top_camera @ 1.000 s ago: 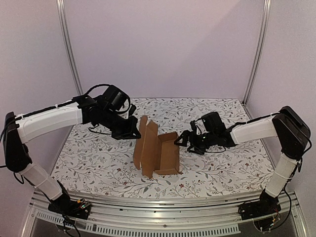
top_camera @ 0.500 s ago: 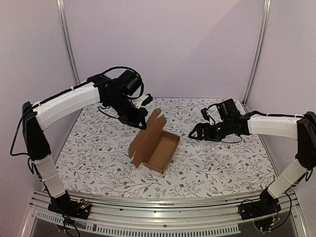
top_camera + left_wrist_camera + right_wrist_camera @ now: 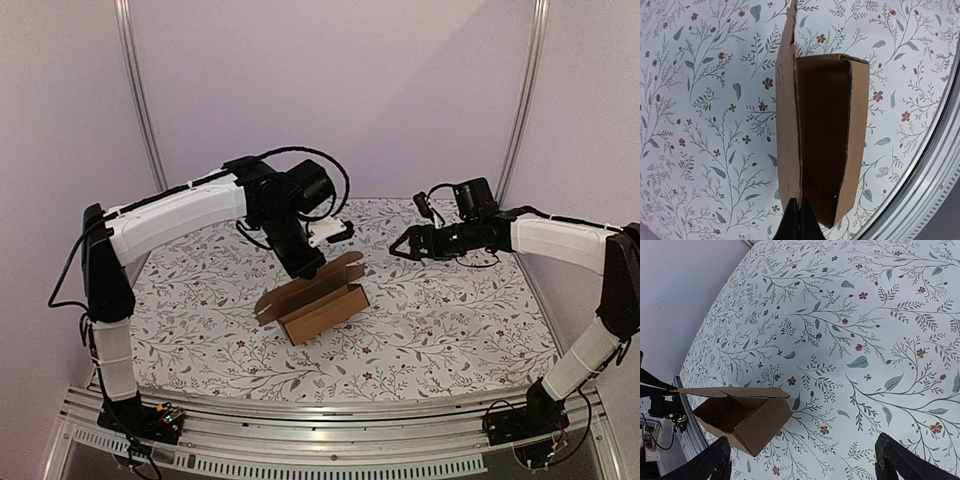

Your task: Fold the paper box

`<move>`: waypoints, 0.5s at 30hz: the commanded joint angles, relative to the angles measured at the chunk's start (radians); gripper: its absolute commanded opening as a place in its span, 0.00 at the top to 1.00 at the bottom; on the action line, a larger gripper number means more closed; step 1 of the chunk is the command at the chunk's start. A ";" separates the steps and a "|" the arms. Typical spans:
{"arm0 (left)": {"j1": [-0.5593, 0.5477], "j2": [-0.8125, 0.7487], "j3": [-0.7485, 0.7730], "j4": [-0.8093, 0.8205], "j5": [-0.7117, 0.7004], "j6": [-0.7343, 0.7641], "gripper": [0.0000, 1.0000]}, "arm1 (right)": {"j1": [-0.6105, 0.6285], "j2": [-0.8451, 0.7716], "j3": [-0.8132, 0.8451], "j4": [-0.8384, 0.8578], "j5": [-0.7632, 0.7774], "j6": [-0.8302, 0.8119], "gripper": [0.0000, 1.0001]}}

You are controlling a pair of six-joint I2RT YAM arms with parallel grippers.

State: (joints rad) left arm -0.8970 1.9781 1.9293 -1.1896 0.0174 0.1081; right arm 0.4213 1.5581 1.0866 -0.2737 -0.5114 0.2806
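Two arms, one box (image 3: 315,303) — and in the last second the picture has changed a good deal. A second ago the box lay flat near the table's (image 3: 450,330) middle, its lid flap upright, with an arm close on either side. Now the left arm has swung in over it from 10 o'clock and the box lies low and slanted, its open side turned up and toward the near edge, the lid flap standing up along the far side. The right gripper (image 3: 408,243) has drawn back to 2 o'clock of the box, well apart from it.

My reading: the left arm has taken over and turned the box, so the lid is probably the next thing to close. The trough is formed, but the lid is not yet down.

From the top view the left gripper (image 3: 306,268) is hard to read against the dark wrist. The left wrist view settles it — the fingers are pinched tight on the edge of the cardboard at 6 o'clock in that view, the free edge of the lid flap, and the brown interior is empty.

The right wrist view gives what neither other does: its fingers (image 3: 900,460) stand spread as wide as they go with nothing between them, and the box sits at 8 o'clock, seemingly tilted off the cloth.
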 commanded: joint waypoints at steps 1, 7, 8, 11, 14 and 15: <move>-0.012 0.007 0.029 -0.006 -0.086 0.130 1.00 | 0.011 0.001 -0.006 0.003 -0.075 -0.101 0.01; -0.044 -0.007 0.039 0.016 -0.104 0.188 1.00 | 0.066 -0.148 -0.131 0.069 -0.021 -0.331 0.02; -0.052 -0.008 0.038 0.021 -0.104 0.202 1.00 | 0.075 -0.171 -0.142 0.070 -0.023 -0.363 0.03; -0.075 0.000 0.040 0.027 -0.116 0.244 1.00 | 0.096 -0.208 -0.168 0.068 -0.021 -0.446 0.03; -0.085 0.000 0.043 0.043 -0.111 0.256 1.00 | 0.110 -0.235 -0.179 0.052 -0.008 -0.507 0.05; -0.089 0.002 0.049 0.043 -0.114 0.261 1.00 | 0.118 -0.240 -0.181 0.045 0.005 -0.536 0.07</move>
State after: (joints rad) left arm -0.9627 1.9808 1.9499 -1.1751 -0.0872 0.3176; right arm 0.5194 1.3468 0.9314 -0.2283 -0.5335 -0.1093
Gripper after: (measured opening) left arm 0.007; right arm 0.949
